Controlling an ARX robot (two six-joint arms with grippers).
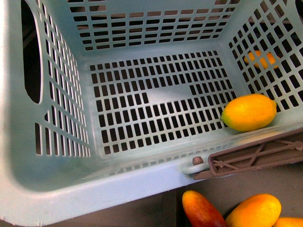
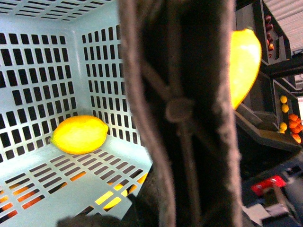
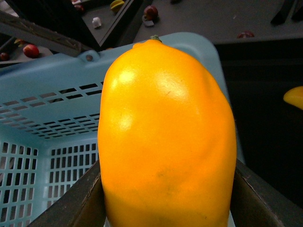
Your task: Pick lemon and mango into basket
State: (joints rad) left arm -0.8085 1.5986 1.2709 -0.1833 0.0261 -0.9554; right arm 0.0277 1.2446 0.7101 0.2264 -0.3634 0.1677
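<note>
The light-turquoise basket [image 1: 142, 182] fills the front view, and neither arm shows there. A yellow lemon [image 1: 249, 112] lies on its slotted floor against the right wall; the left wrist view shows the lemon [image 2: 79, 135] in a corner. The brown basket handle [image 1: 255, 158] lies along the near rim. It fills the left wrist view as a dark bar [image 2: 184, 113], with my left gripper [image 2: 182, 208] shut on it. My right gripper [image 3: 168, 189] is shut on the orange-yellow mango [image 3: 165, 137], holding it upright just outside the basket's rim [image 3: 57, 75].
Three more orange-yellow and red fruits [image 1: 202, 210] [image 1: 254, 213] [image 1: 289, 222] lie below the basket's near rim. Another orange fruit [image 1: 259, 59] shows through the right wall. Dark shelves with small fruit [image 2: 289, 118] stand beyond the handle.
</note>
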